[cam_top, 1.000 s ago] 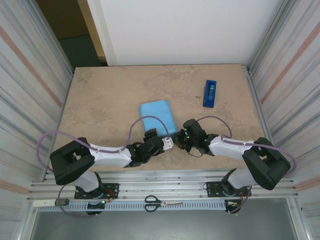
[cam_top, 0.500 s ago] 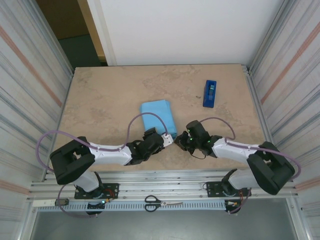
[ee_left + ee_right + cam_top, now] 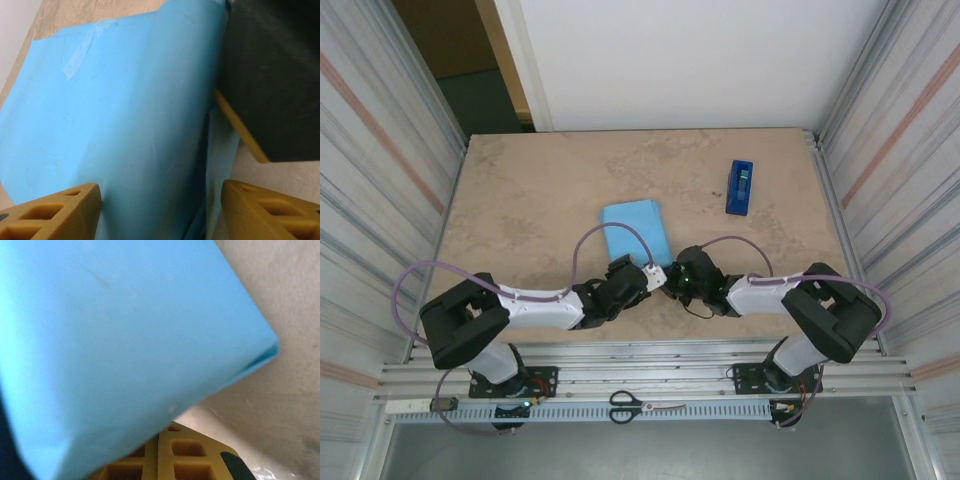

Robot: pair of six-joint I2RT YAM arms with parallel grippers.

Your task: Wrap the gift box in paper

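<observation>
Two grippers sit at the near end of the paper (image 3: 636, 232), sky-blue side out around the hidden gift box mid-table: left gripper (image 3: 160, 212) fingers apart astride it, right gripper (image 3: 159, 455) pads together under the flap; end-fold step, next likely needs that flap creased flat.

Beige stone-patterned table (image 3: 540, 200), evenly lit. Behind it: plain white wall panel (image 3: 690, 60); left of that panel, a dark doorway (image 3: 455, 60) with tan frame. On either side of the table: corrugated metal walls (image 3: 370, 150). Along its near edge: aluminium rails (image 3: 640, 352).
</observation>
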